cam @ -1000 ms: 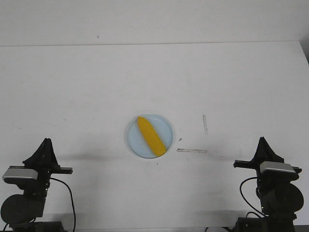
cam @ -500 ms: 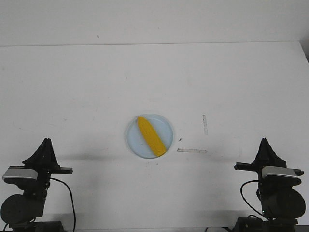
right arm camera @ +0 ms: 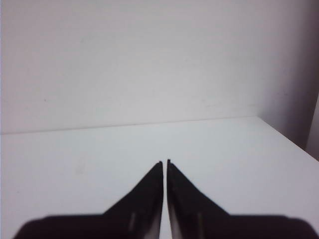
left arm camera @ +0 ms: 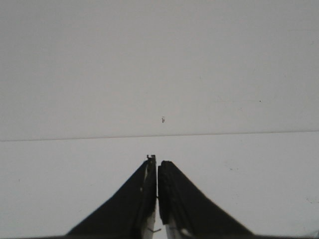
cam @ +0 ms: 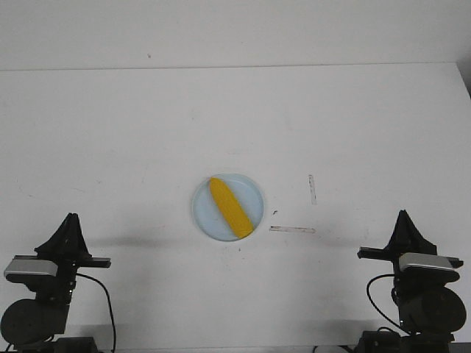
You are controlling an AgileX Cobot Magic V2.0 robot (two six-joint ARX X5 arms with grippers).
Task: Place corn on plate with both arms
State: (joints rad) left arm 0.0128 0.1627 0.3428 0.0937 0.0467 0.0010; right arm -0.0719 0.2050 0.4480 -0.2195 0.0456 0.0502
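Note:
The yellow corn (cam: 229, 207) lies diagonally on the pale blue plate (cam: 205, 211) in the middle of the white table, pointed end toward the back left. My left gripper (cam: 71, 218) is at the near left, far from the plate, shut and empty. In the left wrist view the left gripper (left arm camera: 157, 160) has its jaws closed together over bare table. My right gripper (cam: 402, 215) is at the near right, shut and empty. In the right wrist view the right gripper (right arm camera: 165, 162) also has closed jaws. The corn does not show in either wrist view, and only the plate's edge shows in the left one.
Two thin strips of tape (cam: 292, 229) (cam: 312, 189) lie on the table right of the plate. The table's far edge meets a white wall (cam: 235, 33). The table's right edge (right arm camera: 286, 137) shows in the right wrist view.
The right arm and the left arm have barely moved. The corn and plate have not moved.

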